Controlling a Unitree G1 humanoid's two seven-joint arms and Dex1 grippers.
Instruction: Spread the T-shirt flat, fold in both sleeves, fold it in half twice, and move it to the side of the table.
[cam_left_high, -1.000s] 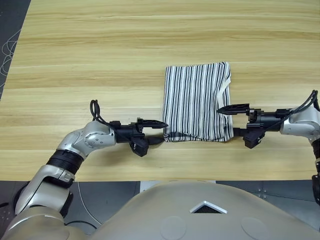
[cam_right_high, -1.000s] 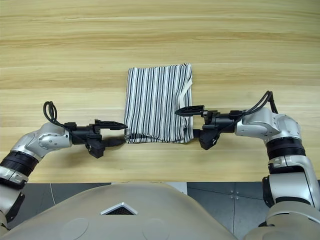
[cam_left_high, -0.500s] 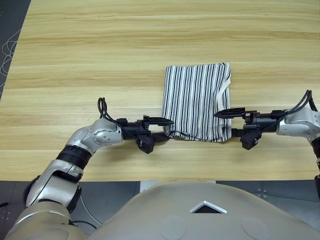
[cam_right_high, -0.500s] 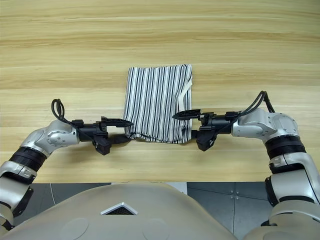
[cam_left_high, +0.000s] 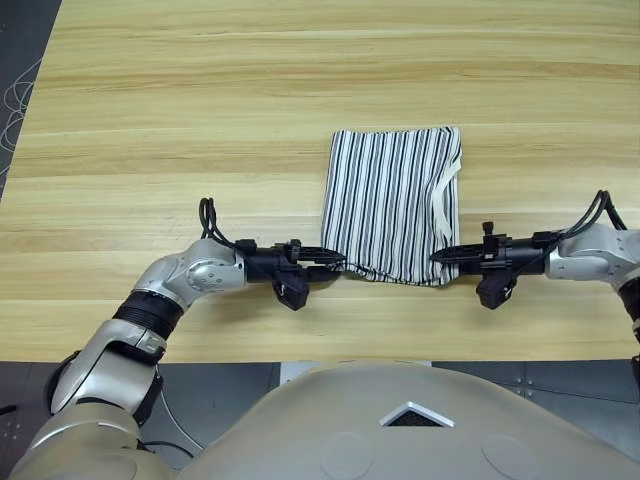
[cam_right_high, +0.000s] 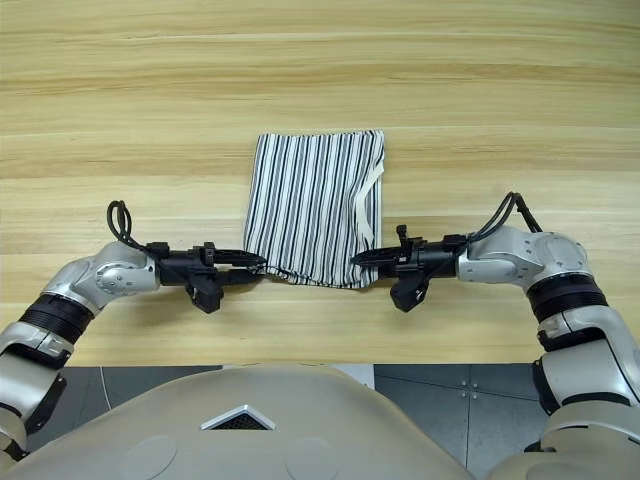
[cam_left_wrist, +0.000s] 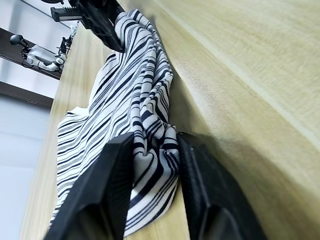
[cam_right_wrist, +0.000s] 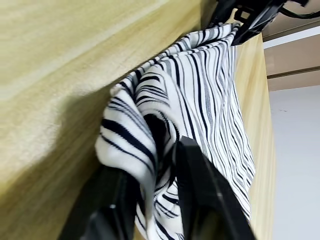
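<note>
Desk (cam_left_high: 200, 100) and camera held steady across the last second, and the light wooden top lay unchanged under everything. T-shirt (cam_left_high: 392, 195), striped black and white and already folded to a narrow rectangle, sat right of the desk's middle, toward the near edge, and its far edge kept its place. Its near hem was what altered. It had been flat and square-cornered a second before, but had since drawn inward at both corners and bunched a little where it was gripped.

Both arms had slid in along the near edge from either side. Left claw (cam_left_high: 338, 262), wide open beside the near left corner a second earlier, had pushed over that corner and closed. The left wrist view showed its fingers (cam_left_wrist: 107, 192) pinched on a wad of striped cloth. Right claw (cam_left_high: 447, 256) had done the same at the near right corner, its fingers (cam_right_wrist: 200, 200) clamped on gathered fabric close against the desk.

With both near corners held, the grasp for a fold looked complete. I judged the next step to be lifting the near hem and carrying it over to the far edge for a halving fold. Each pinch looked thick enough to hold more than one layer, which would suit that fold.
</note>
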